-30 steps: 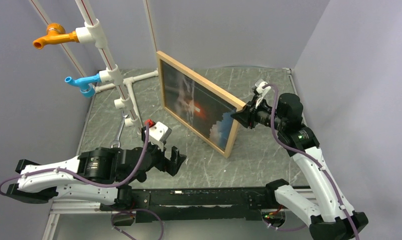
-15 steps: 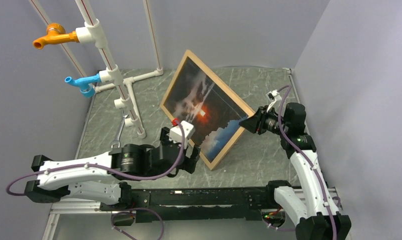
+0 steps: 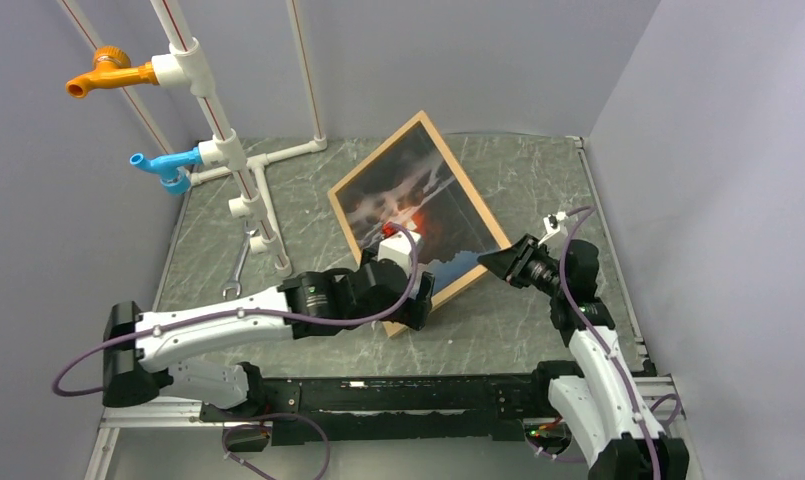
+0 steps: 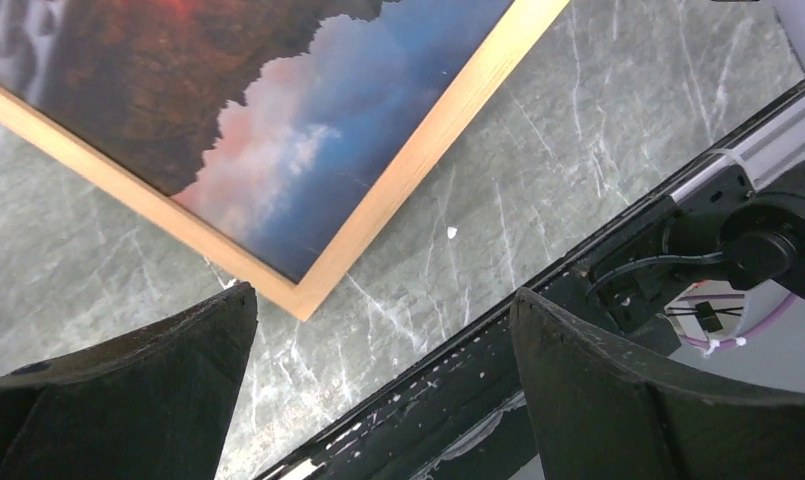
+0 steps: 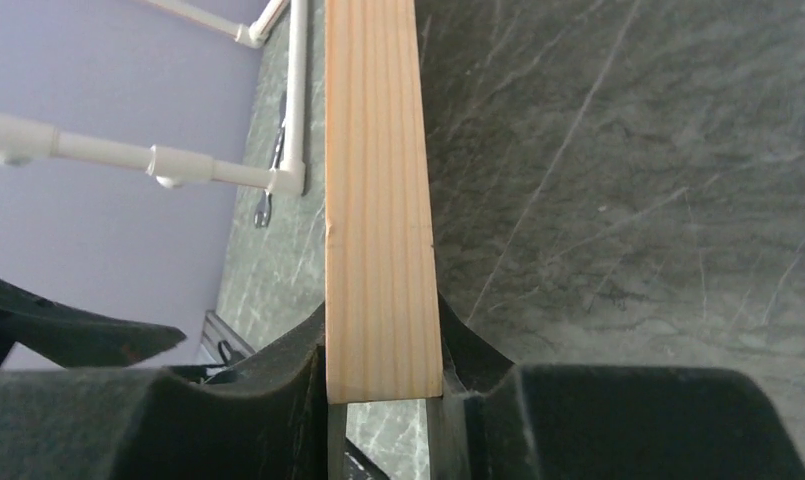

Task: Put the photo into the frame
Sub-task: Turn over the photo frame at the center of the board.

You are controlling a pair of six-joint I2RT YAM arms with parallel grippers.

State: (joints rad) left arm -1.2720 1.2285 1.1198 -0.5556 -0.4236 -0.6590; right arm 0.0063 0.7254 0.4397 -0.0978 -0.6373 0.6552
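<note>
Frame [image 3: 464,180] tipped lower, grey marbled table [image 3: 543,175], lilac walls [image 3: 478,60]

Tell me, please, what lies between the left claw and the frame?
Bare table, in the left wrist view; the left claw is open, not touching the frame.

Top: high above the near edge of the table [image 3: 538,180], tilted down and forward toward the back wall [image 3: 458,60]; far off, with the whole table in shot.
Left wrist: low over the table [image 4: 578,150], looking down between its fingers [image 4: 128,400] at the near corner of the frame [image 4: 423,150] and the rail [image 4: 458,370].
Right wrist: hard against the frame [image 5: 378,200] edge, looking along the strip past its fingers [image 5: 228,420] toward the pipes [image 5: 296,90].
Shared: top and left wrist both catch the frame [image 3: 465,181] corner and the rail [image 3: 398,395]; top and right wrist both catch the pipes [image 3: 228,150].
</note>
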